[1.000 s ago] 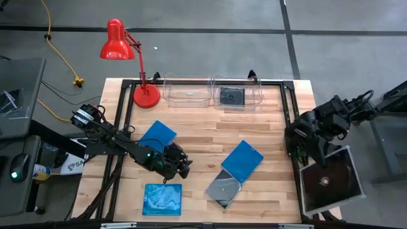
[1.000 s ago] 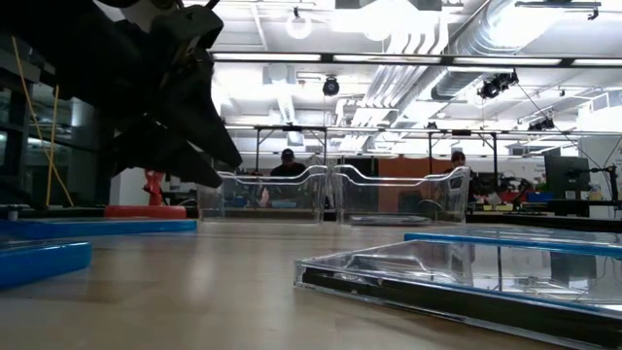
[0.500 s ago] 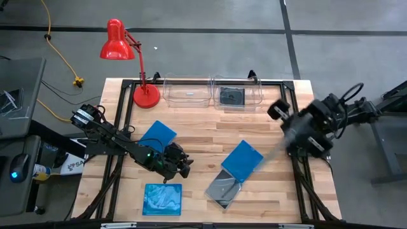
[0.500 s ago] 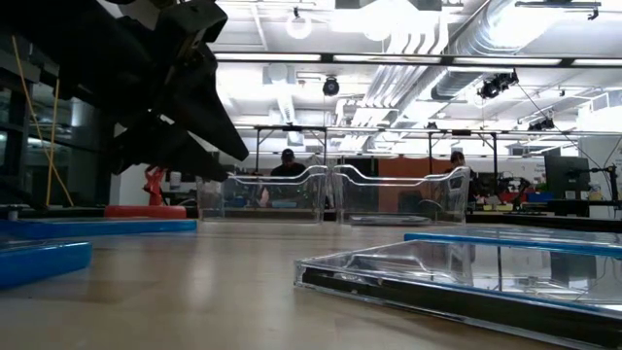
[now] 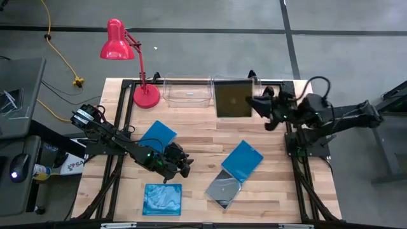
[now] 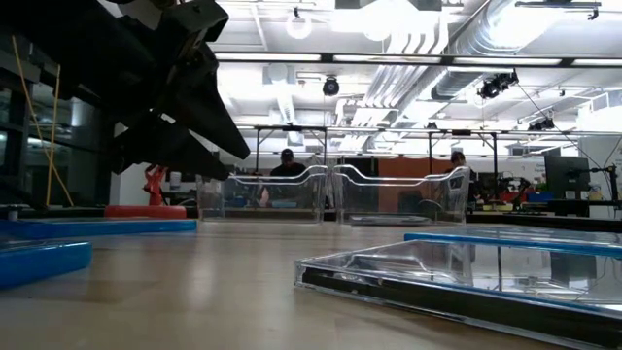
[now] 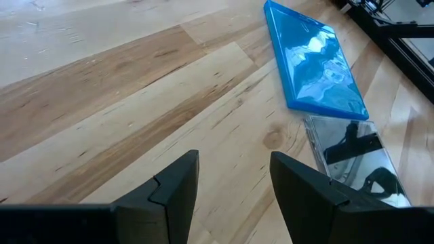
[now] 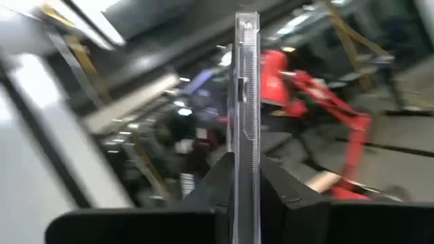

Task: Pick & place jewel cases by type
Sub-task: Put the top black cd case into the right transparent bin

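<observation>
The wooden table (image 5: 203, 137) carries everything, with a black frame along its edges. At its far edge stands a red desk lamp (image 5: 130, 60), its round base on the table's far left corner. Beside the lamp sit two clear plastic bins side by side: the left bin (image 5: 186, 92) and the right bin (image 5: 245, 84).

The left arm reaches in from the table's left edge, and the left gripper (image 5: 179, 162) hovers low over the middle-left of the table with its jaws spread and nothing between them; the left wrist view shows bare wood between the two fingers (image 7: 173, 190).

The right arm stretches in from the right side toward the far edge. The right gripper (image 5: 257, 104) has its jaws pinching a dark jewel case (image 5: 233, 98), held above the right bin and covering much of it in the high view. In the right wrist view that case stands edge-on between the fingers.

Four more jewel cases lie flat on the table. A blue case (image 5: 158, 135) lies behind the left gripper, and another blue case (image 5: 162, 199) lies near the front edge. A third blue case (image 5: 242, 160) lies right of centre, its near corner overlapping a smoky clear case (image 5: 222, 189).
</observation>
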Action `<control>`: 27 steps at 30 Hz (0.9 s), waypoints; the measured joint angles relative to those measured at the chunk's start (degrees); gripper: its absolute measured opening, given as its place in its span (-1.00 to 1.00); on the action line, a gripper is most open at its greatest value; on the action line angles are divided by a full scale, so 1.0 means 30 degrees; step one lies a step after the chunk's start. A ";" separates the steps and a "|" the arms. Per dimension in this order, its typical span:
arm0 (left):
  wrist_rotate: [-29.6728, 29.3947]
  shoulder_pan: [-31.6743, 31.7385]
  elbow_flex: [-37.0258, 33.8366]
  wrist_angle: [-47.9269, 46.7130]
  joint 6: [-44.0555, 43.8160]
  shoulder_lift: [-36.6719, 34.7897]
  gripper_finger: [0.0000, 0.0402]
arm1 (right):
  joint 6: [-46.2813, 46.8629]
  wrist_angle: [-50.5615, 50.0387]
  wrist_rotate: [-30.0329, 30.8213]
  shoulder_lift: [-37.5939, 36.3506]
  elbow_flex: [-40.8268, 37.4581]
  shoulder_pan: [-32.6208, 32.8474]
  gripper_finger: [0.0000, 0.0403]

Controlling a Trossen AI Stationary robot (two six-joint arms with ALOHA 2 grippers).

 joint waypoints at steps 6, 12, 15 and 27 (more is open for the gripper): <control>0.0003 0.0000 0.0000 0.0000 0.0000 0.0000 -0.10 | 0.0701 -0.2875 0.1251 0.0007 -0.0007 -0.2069 -0.95; -0.0036 0.0000 0.0000 0.0000 0.0095 0.0000 -0.10 | 0.1450 -0.4831 0.1877 -0.0018 0.0000 -0.3958 -0.91; -0.0031 0.0000 0.0003 -0.0081 0.0360 0.0000 -0.10 | 0.1450 -0.6925 0.1269 -0.0004 0.0000 -0.4983 -0.95; 0.0518 0.0001 0.0006 -0.0307 0.2135 -0.0696 -0.10 | 0.1217 -0.9755 -0.2249 0.0299 -0.0015 -0.7681 -0.95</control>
